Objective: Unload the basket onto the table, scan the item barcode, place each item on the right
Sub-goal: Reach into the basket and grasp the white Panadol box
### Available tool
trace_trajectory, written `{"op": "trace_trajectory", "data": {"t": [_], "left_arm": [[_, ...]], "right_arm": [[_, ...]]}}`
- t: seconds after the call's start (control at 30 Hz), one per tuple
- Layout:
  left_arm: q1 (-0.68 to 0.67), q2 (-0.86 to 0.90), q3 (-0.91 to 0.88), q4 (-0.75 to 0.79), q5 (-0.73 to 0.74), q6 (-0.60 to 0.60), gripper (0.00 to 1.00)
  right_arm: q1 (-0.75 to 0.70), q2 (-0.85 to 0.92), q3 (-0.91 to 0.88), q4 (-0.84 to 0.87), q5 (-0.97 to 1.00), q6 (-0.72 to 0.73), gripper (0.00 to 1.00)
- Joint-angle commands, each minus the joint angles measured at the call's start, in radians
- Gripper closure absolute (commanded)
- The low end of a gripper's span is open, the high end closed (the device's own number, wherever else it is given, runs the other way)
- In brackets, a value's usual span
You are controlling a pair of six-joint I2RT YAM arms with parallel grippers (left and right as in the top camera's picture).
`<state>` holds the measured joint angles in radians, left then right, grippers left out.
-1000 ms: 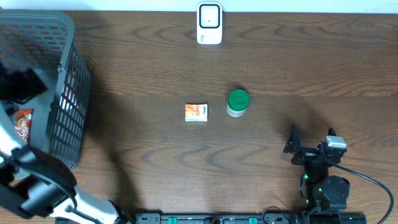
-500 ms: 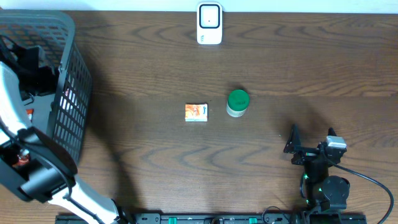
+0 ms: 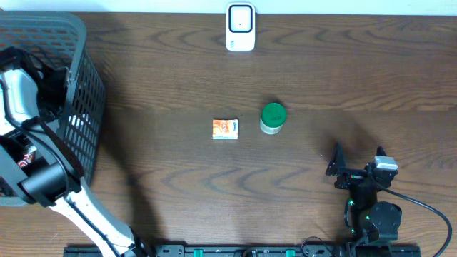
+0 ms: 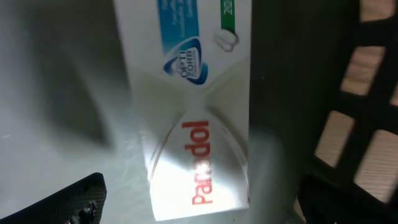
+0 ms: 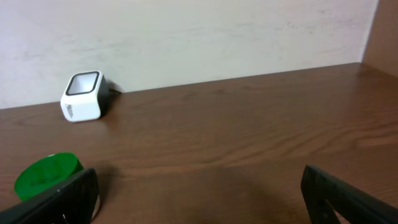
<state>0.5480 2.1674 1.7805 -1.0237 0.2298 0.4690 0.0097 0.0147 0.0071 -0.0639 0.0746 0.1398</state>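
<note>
My left gripper (image 3: pixel 51 82) is down inside the grey mesh basket (image 3: pixel 84 78) at the table's left. It is open. In the left wrist view a white Panadol box (image 4: pixel 199 124) with red lettering lies on the basket floor. The open left gripper (image 4: pixel 205 205) hovers just over its near end, one dark finger (image 4: pixel 78 199) on each side, not touching it. The white scanner (image 3: pixel 240 27) stands at the far middle edge and shows in the right wrist view as the scanner (image 5: pixel 81 96). My right gripper (image 3: pixel 357 158) rests open and empty at the front right.
A green-lidded jar (image 3: pixel 273 118) and a small orange box (image 3: pixel 225 128) sit mid-table; the jar (image 5: pixel 46 177) is to the left of my right gripper. A red-orange packet (image 3: pixel 27 158) lies in the basket. The dark basket wall (image 4: pixel 292 93) is close to the Panadol box's right.
My left arm has swung further into the basket, its gripper moving right and downwards. The right arm and the table items have stayed still.
</note>
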Motion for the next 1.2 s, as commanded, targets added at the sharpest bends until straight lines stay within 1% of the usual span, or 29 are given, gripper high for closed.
{"op": "trace_trajectory", "data": {"t": [0.0,0.23,0.53,0.67,0.7,0.77,0.8,0.83,0.87,1.17], "left_arm": [[-0.001,0.038,0.005,0.001,-0.011,0.037,0.01],[0.000,0.081,0.005,0.018,-0.014,0.036,0.01],[0.000,0.098,0.005,0.084,-0.014,0.035,0.02],[0.000,0.098,0.005,0.087,-0.014,0.034,0.22],[0.000,0.098,0.005,0.088,-0.015,0.027,0.23],[0.000,0.098,0.005,0.087,-0.015,0.017,0.29],[0.000,0.098,0.005,0.087,-0.016,0.007,0.36],[0.000,0.098,0.005,0.087,-0.019,-0.005,0.44],[0.000,0.097,0.005,0.087,-0.025,-0.019,0.47],[0.000,0.074,0.006,0.060,-0.097,-0.076,0.50]], "right_arm": [[0.003,-0.007,-0.002,-0.004,-0.001,-0.014,0.01],[0.003,-0.007,-0.002,-0.004,-0.001,-0.014,0.01],[0.003,-0.007,-0.002,-0.004,-0.001,-0.014,0.01],[0.003,-0.007,-0.002,-0.004,-0.001,-0.014,0.01],[0.003,-0.007,-0.002,-0.004,-0.001,-0.014,0.01],[0.003,-0.007,-0.002,-0.004,-0.001,-0.014,0.01],[0.003,-0.007,-0.002,-0.004,-0.001,-0.014,0.01],[0.003,-0.007,-0.002,-0.004,-0.001,-0.014,0.01],[0.003,-0.007,-0.002,-0.004,-0.001,-0.014,0.01],[0.003,-0.007,-0.002,-0.004,-0.001,-0.014,0.01]]}}
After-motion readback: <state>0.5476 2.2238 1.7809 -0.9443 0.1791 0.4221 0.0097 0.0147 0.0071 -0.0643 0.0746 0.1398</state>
